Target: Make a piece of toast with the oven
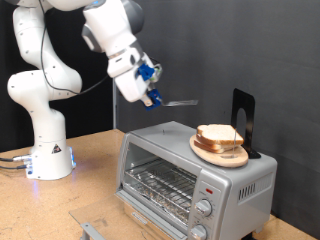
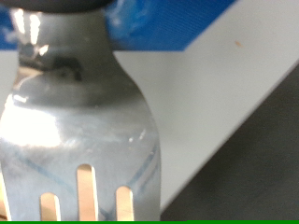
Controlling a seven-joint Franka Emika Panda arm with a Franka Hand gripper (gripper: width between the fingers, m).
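Pincer (image 1: 152,97) pinching a slotted grey metal spatula (image 1: 180,101); below it, pale bread slice (image 1: 219,136) unloaded atop the open silver toaster oven (image 1: 190,175).

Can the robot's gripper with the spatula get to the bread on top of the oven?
Probably yes. The gripper holds a spatula in the air, higher than the piece of toast on the wooden plate atop the oven. Nothing stands between them; the black stand sits behind.
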